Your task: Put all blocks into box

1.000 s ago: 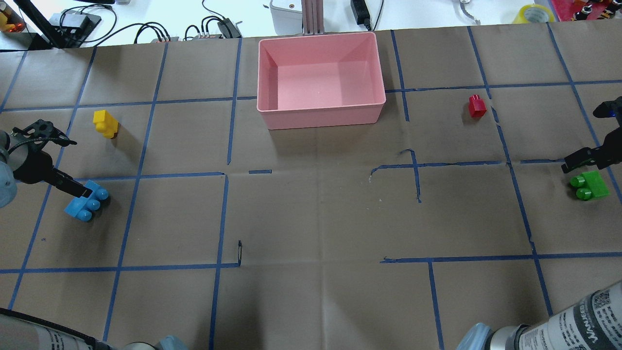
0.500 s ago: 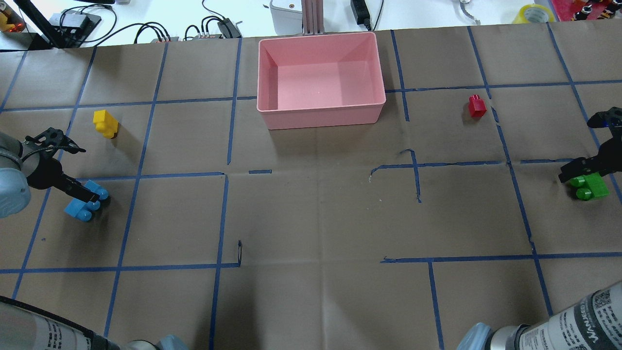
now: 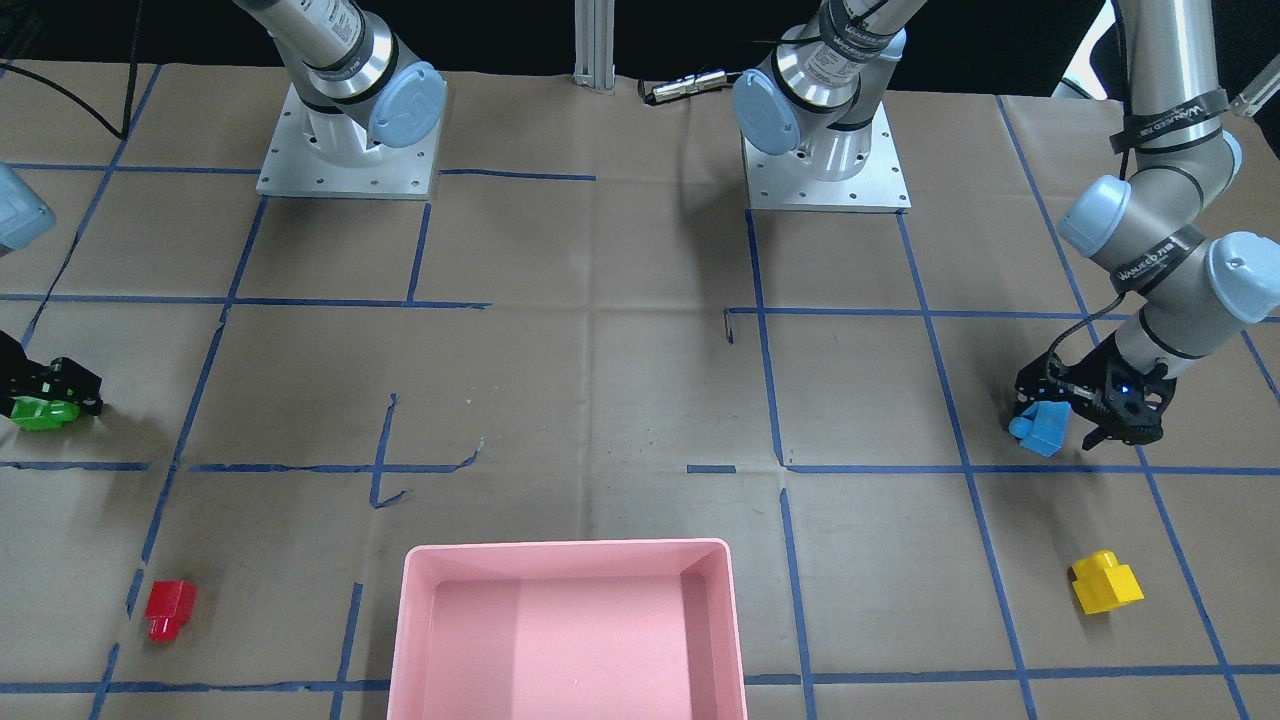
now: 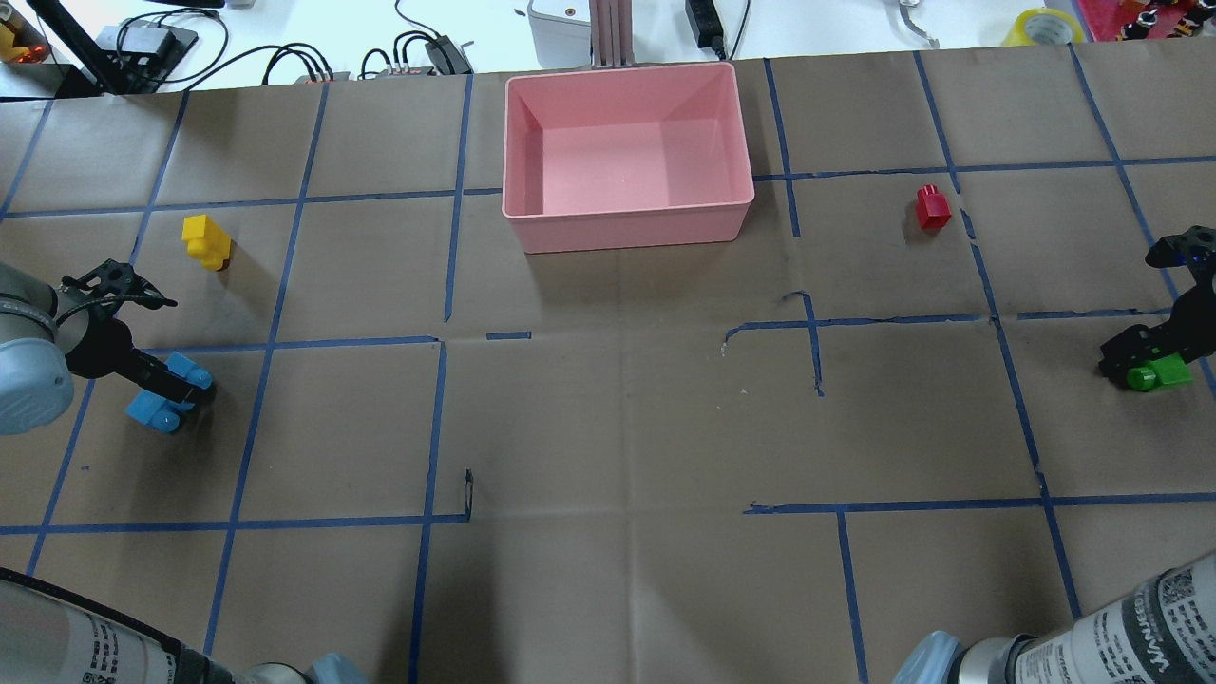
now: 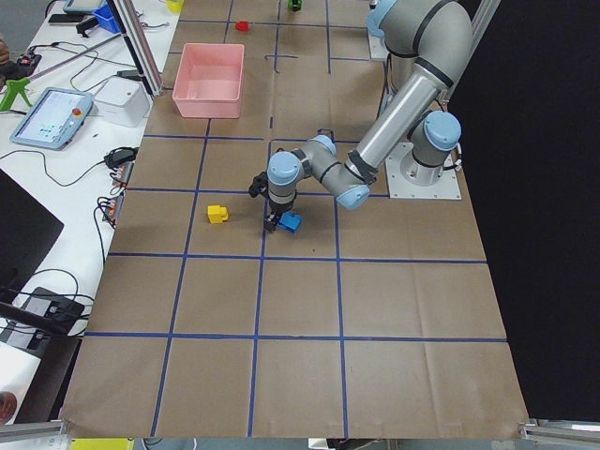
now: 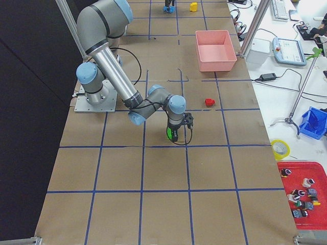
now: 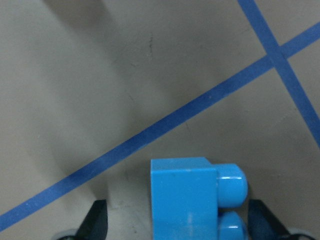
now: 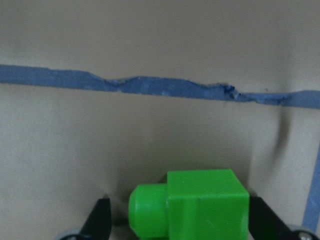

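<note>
- The table (image 4: 617,427), covered in brown paper with a grid of blue tape lines (image 4: 432,427), is filling the overhead view.
- The left arm (image 3: 1160,270) is reaching out to the 9 o'clock side of the table, and the right arm (image 6: 117,71) is reaching out to the 3 o'clock side.
- The box (image 4: 629,220), a pink tray, is sitting at 12 o'clock on the table's far edge in the overhead view, with no block showing inside it.
- The left gripper (image 4: 171,385) is hanging low at 9 o'clock, with its jaws spread wide and straddling the light blue block (image 4: 152,410). In the left wrist view a gap is showing between one finger (image 7: 97,222) and the brick.
- The right gripper (image 4: 1145,366) is hanging low at 3 o'clock, with its jaws parted either side of the green block (image 4: 1161,373). In the right wrist view one finger (image 8: 100,220) is standing clear of the brick's stud.
- The light blue block is lying on the paper on its side, well apart from the box.
- The green block is lying on the paper with its stud pointing sideways.
- The yellow block (image 4: 205,239) is sitting alone at 10 o'clock, near the left gripper but not touching it.
- The red block (image 4: 932,207) is sitting alone at 2 o'clock, between the box and the right gripper.
</note>
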Robot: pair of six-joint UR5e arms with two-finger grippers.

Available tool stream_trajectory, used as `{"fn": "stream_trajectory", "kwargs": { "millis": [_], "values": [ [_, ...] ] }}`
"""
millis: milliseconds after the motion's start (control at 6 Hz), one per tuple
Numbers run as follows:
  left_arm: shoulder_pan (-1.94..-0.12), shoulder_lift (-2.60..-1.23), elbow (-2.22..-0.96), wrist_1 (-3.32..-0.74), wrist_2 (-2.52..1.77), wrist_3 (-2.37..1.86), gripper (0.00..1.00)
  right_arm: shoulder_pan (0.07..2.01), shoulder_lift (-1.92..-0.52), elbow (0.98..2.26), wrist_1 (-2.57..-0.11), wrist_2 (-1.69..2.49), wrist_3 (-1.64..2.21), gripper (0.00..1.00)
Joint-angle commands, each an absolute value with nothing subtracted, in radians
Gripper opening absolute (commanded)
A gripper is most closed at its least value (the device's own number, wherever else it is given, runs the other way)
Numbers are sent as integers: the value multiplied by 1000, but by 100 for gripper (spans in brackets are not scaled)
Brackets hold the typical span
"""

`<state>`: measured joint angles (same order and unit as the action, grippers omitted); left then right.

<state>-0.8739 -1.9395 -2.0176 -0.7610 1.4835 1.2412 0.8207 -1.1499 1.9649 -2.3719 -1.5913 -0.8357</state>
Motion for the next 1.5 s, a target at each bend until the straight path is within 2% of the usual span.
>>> {"fn": "stream_trajectory", "kwargs": {
  "millis": [0, 167, 333, 500, 833, 1000, 1167, 1333],
  "values": [
    [-873, -1940, -2022, -759, 1483, 1244, 97, 819, -1157, 1967, -2364, -1597, -836, 96],
    [-873, -1940, -2022, -758, 1483, 1244, 92, 815, -1158, 1967, -2358, -1612, -835, 93],
    [-873, -1940, -2022, -759, 1483, 1244, 80, 815, -1160, 1967, -2344, -1618, -836, 80],
    [-873, -1940, -2020, -759, 1483, 1240, 59, 815, -1167, 1967, -2344, -1618, -836, 57],
    [-874, -1927, -2010, -764, 1491, 1235, 24, 816, -1239, 1953, -2272, -1618, -839, 14],
    [-876, -1922, -2010, -765, 1494, 1235, 11, 816, -1271, 1942, -2267, -1618, -869, 7],
    [-876, -1918, -2005, -772, 1497, 1233, 3, 827, -1316, 1918, -2254, -1661, -876, 5],
    [-877, -1875, -1987, -782, 1500, 1221, 0, 889, -1397, 1887, -2173, -1667, -861, 5]
  ]
}}
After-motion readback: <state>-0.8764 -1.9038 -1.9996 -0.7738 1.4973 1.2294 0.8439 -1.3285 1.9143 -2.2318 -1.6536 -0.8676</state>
